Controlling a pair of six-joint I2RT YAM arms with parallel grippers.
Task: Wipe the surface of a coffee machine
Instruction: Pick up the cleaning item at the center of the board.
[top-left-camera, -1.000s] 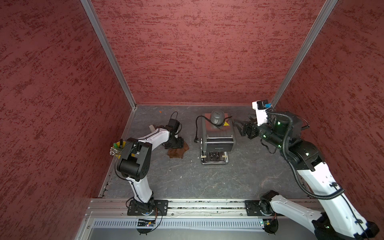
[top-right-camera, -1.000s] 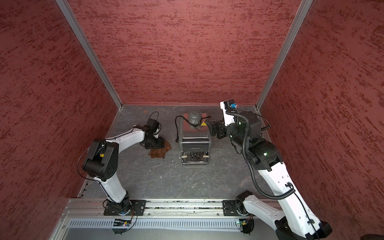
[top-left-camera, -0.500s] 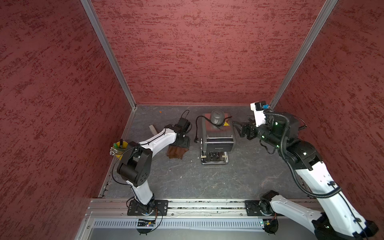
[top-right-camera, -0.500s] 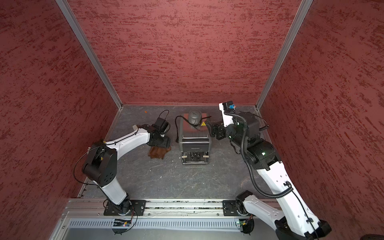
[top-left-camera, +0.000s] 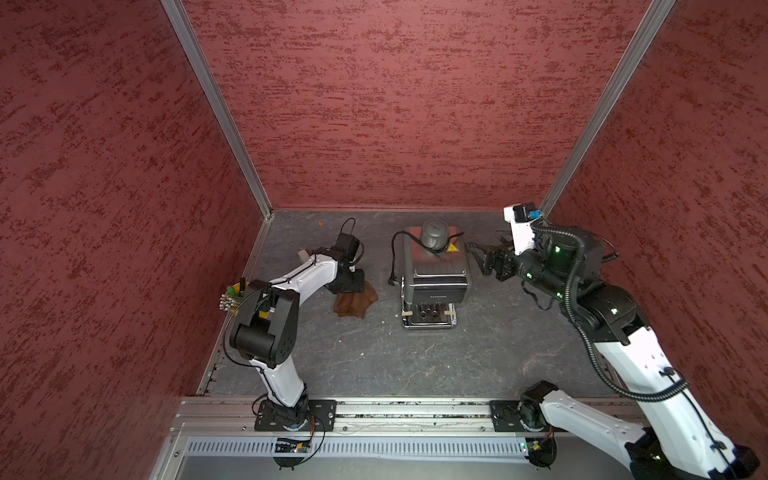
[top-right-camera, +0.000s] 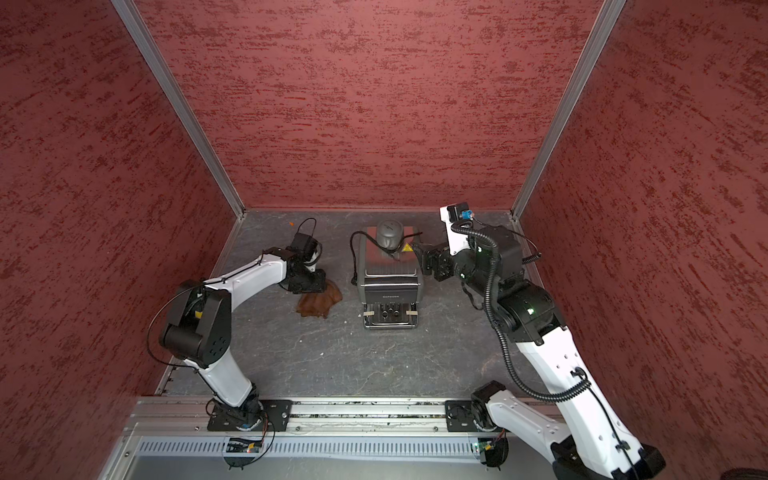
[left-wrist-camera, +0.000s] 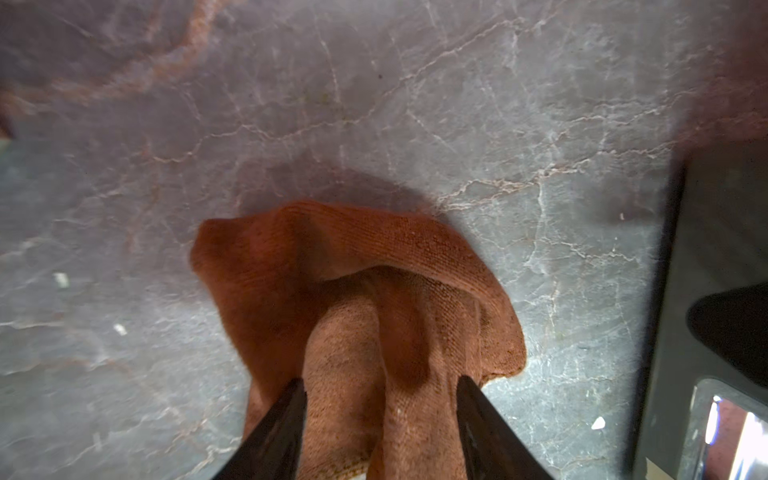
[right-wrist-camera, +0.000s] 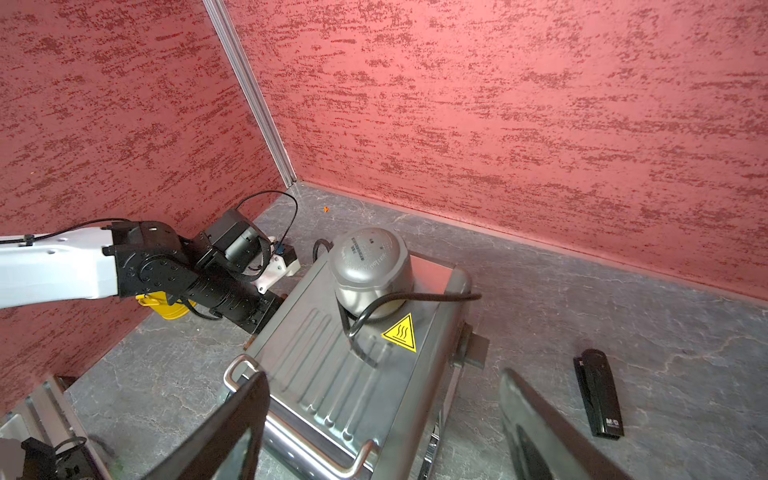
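- Cup of sticks (top-left-camera: 232, 293) is half hidden behind the left arm.
- Coffee machine (top-left-camera: 434, 274) stands on the desk (top-left-camera: 415, 365) near the back wall: silver box, 1 grey dome, yellow sticker, black cord over its top.
- Left jaws are closing on the rust cloth (left-wrist-camera: 332, 257) (bunched between them) beside the machine; right jaws are spread, empty, by its other side; bare desk in front.

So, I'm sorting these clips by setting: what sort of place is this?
Most likely a robot test booth, not a real kitchen: red textured walls box in a stone-look table, the left arm and right arm are mounted on an aluminium rail, and a coffee machine and cloth look staged.
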